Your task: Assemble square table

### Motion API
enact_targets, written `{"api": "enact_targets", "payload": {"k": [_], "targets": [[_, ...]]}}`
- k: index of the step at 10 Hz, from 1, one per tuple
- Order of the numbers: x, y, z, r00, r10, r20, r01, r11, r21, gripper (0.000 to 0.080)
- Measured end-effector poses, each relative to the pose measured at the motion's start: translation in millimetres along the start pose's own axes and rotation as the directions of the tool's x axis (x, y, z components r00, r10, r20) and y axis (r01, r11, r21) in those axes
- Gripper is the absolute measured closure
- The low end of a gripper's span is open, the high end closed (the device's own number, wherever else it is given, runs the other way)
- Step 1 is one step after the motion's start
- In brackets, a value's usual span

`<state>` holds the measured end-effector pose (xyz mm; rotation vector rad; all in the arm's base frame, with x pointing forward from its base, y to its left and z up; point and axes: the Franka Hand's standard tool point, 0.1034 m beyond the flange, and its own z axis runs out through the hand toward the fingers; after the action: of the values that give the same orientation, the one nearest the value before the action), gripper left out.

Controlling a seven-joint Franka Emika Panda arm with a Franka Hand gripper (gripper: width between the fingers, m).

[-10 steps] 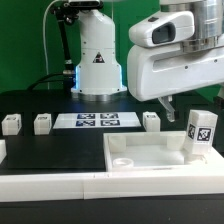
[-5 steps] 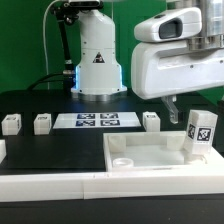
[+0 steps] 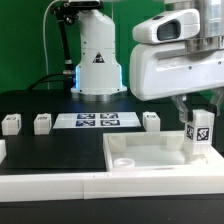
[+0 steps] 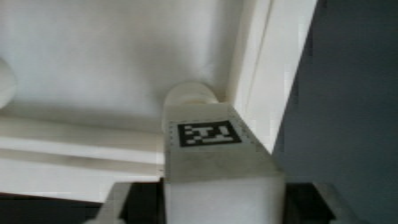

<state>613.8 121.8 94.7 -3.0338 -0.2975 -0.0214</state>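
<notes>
One leg post (image 3: 200, 133) stands upright; gripper (image 3: 199, 111) fingers clamp its sides.

Four white leg posts (image 3: 42, 123), one white square slab (image 3: 150, 158), one marker board (image 3: 97, 121) and one arm (image 3: 97, 60).

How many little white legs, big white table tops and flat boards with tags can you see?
Little white legs: 4 (left leg, second leg, third leg, standing leg)
Big white table top: 1
Marker board: 1
Total: 6
</notes>
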Motion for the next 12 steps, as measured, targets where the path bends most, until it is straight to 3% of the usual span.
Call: {"api": "enact_targets", "payload": {"k": [4,7,9,12], "targets": [[0.0,0.3,0.0,0.999,0.032,0.0,-0.032,0.999,0.001,0.0505],[0.4,-0.8,0.3,0.959,0.283,-0.018,-0.283,0.959,0.004,0.0505],[-0.1,-1.1,1.6,0.843,0.535,-0.048,-0.535,0.845,0.017,0.0505],[2.1,-2.2,1.8,0.65,0.757,-0.061,-0.757,0.653,0.034,0.0505]]}}
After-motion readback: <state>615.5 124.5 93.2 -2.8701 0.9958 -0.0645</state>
